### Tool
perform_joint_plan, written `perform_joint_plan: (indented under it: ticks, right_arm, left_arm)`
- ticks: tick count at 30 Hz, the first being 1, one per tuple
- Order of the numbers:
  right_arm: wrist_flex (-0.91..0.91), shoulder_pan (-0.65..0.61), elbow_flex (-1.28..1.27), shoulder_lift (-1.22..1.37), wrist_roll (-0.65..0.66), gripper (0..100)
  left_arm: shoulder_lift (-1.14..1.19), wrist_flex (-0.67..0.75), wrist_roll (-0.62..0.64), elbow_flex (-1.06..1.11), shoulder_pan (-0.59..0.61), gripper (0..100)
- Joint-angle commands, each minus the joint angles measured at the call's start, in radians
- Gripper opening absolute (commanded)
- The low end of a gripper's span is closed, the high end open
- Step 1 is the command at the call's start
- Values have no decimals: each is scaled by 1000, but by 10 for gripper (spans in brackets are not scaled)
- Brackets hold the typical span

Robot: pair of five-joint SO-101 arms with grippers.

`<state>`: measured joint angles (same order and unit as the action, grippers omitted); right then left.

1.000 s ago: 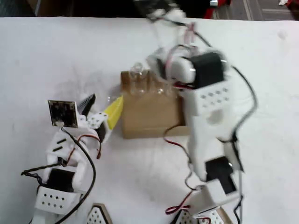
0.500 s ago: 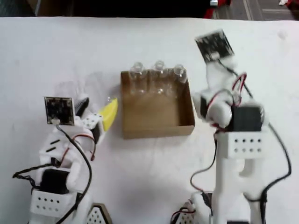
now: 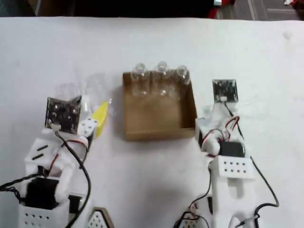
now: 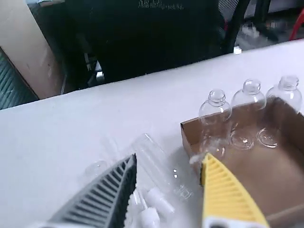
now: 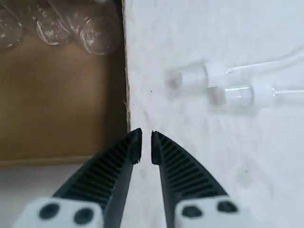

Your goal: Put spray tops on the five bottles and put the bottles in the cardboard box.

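The cardboard box (image 3: 154, 116) sat open in the middle of the white counter (image 3: 142, 38); three clear bottles (image 4: 216, 114) stood upright in a row against its far inner wall, their necks open with no spray tops fitted; the rest of the box floor was bare. A fourth clear bottle (image 4: 159, 166) lay on its side on the counter just beside the box, on the left arm's side, with white spray tops (image 4: 152, 211) lying near it; something clear and faint (image 4: 97, 167) lay a little further off, too indistinct to name. The left arm's jaws, one grey and one yellow, were spread wide and held nothing, the lying bottle showing between them. On the other side of the box two more spray tops with thin tubes (image 5: 237, 94) lay side by side on the counter; the right arm's jaws were drawn almost together, a narrow slit between the tips, pinching nothing, close to the box's side wall.
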<state>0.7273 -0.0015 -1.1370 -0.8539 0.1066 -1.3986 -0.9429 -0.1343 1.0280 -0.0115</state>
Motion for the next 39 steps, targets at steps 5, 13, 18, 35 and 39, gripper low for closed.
perform_joint_plan:
  ticks: [5, 13, 18, 35, 39]
  right_arm:
    - [-88, 10, -23, -19, -8, 18]
    - [-88, 10, -26, -19, -8, 18]
    - [-104, 8, -37, -19, -6, 18]
    - [-105, 5, -44, -19, -6, 18]
    - [-136, 5, -60, -19, -6, 18]
  left_arm:
    - [564, -195, -40, -308, 8, 207]
    - [932, -358, 256, -522, 30, 212]
    - [1040, -344, 269, -568, 22, 212]
    - [1323, -48, 687, -586, 24, 212]
    - [1333, 2, 689, -577, 24, 212]
